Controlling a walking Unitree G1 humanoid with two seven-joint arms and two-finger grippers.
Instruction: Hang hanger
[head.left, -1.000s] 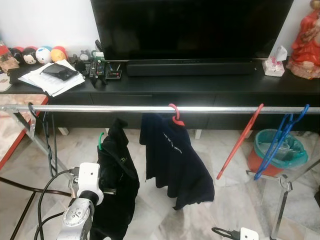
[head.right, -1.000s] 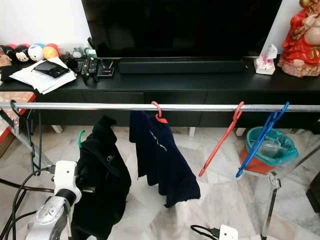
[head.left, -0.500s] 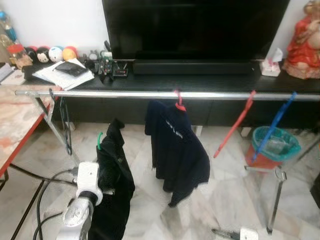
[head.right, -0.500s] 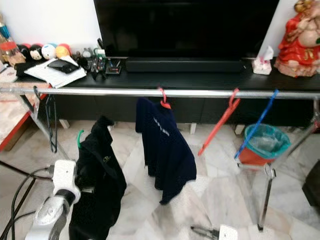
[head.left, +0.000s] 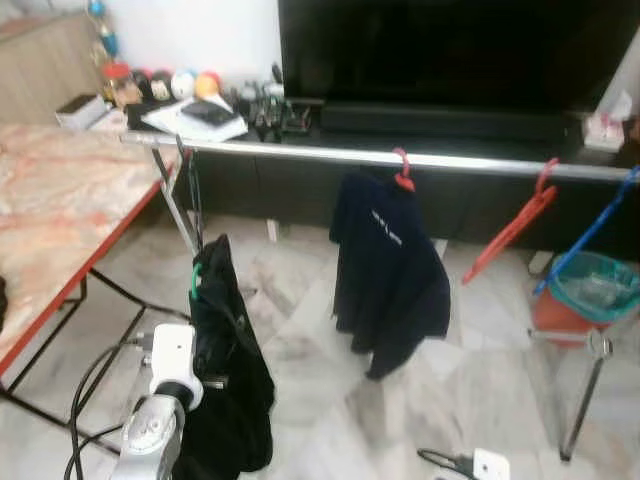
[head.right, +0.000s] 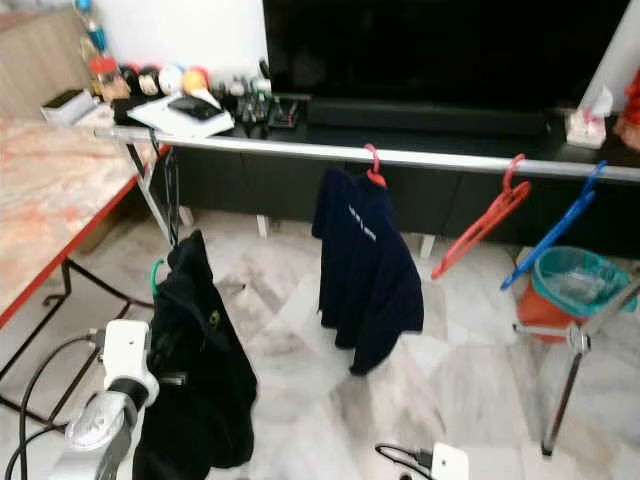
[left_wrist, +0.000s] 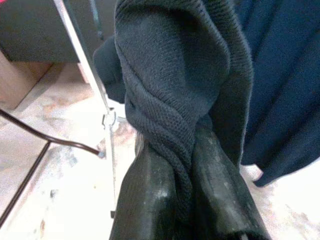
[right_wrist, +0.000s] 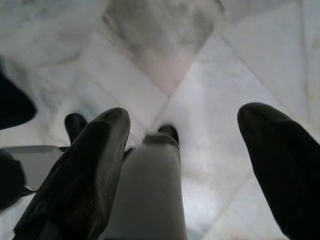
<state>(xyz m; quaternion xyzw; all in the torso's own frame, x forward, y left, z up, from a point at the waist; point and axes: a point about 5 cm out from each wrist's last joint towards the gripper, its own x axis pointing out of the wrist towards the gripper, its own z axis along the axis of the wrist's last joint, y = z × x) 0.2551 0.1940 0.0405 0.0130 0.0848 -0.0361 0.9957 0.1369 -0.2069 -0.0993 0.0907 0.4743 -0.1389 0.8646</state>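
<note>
Low on the robot's left, the left hand (left_wrist: 185, 200) pinched a fold of the black garment (head.left: 228, 390), which hung on a green hanger (head.left: 197, 279) below the metal rail (head.left: 330, 153) and well apart from it. The right hand (right_wrist: 200, 160) hung with fingers spread above the marble floor (right_wrist: 225, 65). On the rail hung a navy shirt (head.left: 390, 270), a red hanger (head.left: 510, 225) and a blue hanger (head.left: 595, 222).

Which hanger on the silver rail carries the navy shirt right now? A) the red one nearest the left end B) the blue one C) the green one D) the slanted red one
A: the navy shirt hangs from the red hanger hook on the silver rail, left of both bare hangers.
</note>
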